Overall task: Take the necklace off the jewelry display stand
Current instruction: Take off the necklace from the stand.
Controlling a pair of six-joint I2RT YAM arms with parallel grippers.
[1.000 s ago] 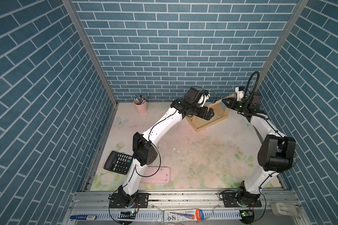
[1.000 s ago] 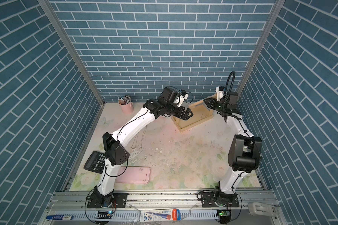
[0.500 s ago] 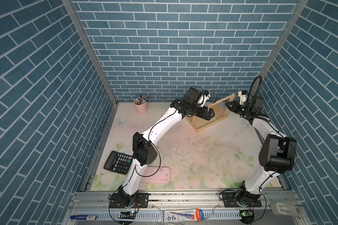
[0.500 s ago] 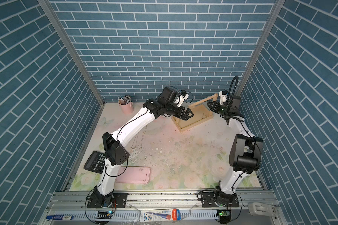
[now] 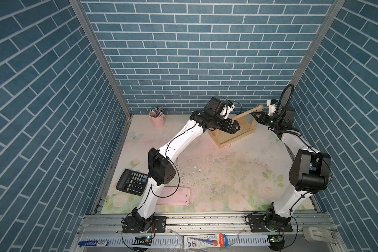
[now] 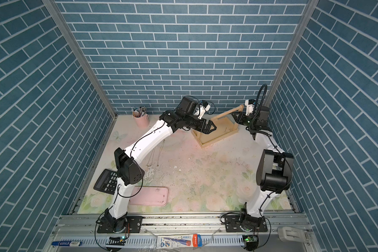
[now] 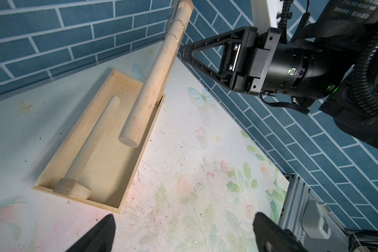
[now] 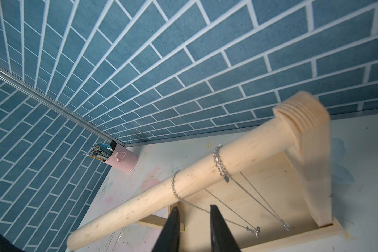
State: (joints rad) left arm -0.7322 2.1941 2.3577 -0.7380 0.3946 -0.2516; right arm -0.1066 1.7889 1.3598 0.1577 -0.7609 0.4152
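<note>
**Stand position.** The jewelry stand (image 5: 225, 144) sits at the back right of the surface (image 5: 227, 174). Its tray base is turned at an angle, with one corner close to the rear wall. The top bar (image 8: 196, 180) slopes. One end joins a post (image 8: 314, 174) seated at the tray edge; the other end hangs free above the tray. In the left wrist view a second post (image 7: 92, 141) shows inside the tray; upright or lying cannot be told.

**Necklaces.** Two chains hang on the bar, both toward the post end. The wound necklace (image 8: 220, 161) wraps the bar in several turns. The thin necklace (image 8: 174, 185) loops once, nearer the free end. Their strands and pendants hang over the tray floor.

**Right claw** (image 8: 193, 207). It is positioned below the bar, just beside the thin necklace. The jaws stand narrowly apart and clamp nothing. One strand of the thin necklace crosses the gap at the tips; contact cannot be confirmed.

**Left claw** (image 7: 183, 216). The jaws are spread to full width and hold nothing. The claw hovers over the tray near the bar's free end, apart from the bar.

**Room.** The claws face each other along the bar. A broad stretch of surface separates the tray's front edge from the calculator (image 5: 132, 182) and the pink tray (image 5: 179, 196) at front left. The pink cup (image 5: 157, 120) stands at the back left, well apart.
</note>
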